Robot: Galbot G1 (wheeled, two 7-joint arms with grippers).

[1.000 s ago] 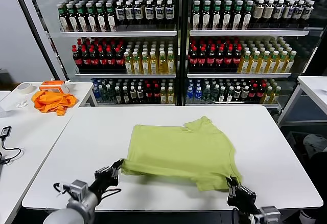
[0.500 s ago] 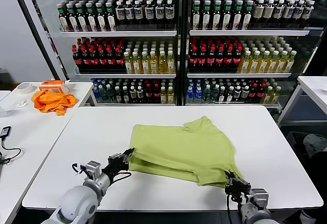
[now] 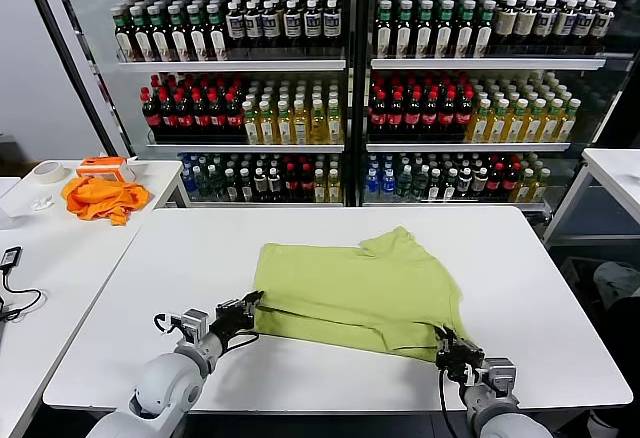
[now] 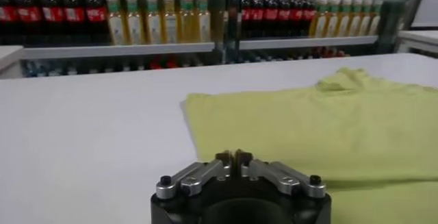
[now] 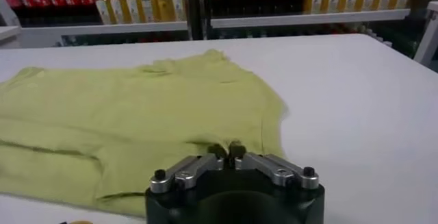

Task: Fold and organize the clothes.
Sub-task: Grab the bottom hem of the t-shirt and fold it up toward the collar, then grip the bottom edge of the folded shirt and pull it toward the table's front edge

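From the head camera, a plain light yellow-green short-sleeved T-shirt of soft thin fabric [image 3: 360,293] lies folded over on itself in the middle of a white rectangular bench [image 3: 180,258], one sleeve poking out toward the far side. The left claw [image 3: 243,310] sits at the shirt's near-left corner, its dark fingertips touching the cloth edge; the right claw [image 3: 449,346] sits at the near-right corner, its tips at the hem. From this view I cannot tell whether either one pinches the cloth or how far it gapes. On a second white bench at the far left lie a crumpled bright orange cloth [image 3: 103,198], an orange-and-white tape dispenser [image 3: 104,167] and a roll of pale tape [image 3: 47,172]. Behind stand glass-fronted cooler shelves packed with bottled drinks [image 3: 340,88]. In the left wrist camera, the left claw [image 4: 233,158] shows its two grey metal fingers [image 4: 195,175] drawn in until the tips nearly meet, a narrow slit between them, with no cloth visibly caught there; the shirt [image 4: 321,129] spreads beyond them across the bench [image 4: 89,136]. In the right wrist camera, the right claw [image 5: 226,151] likewise has its tips close together, set right at the shirt's edge [image 5: 130,133], and whether fabric is nipped between them cannot be told.
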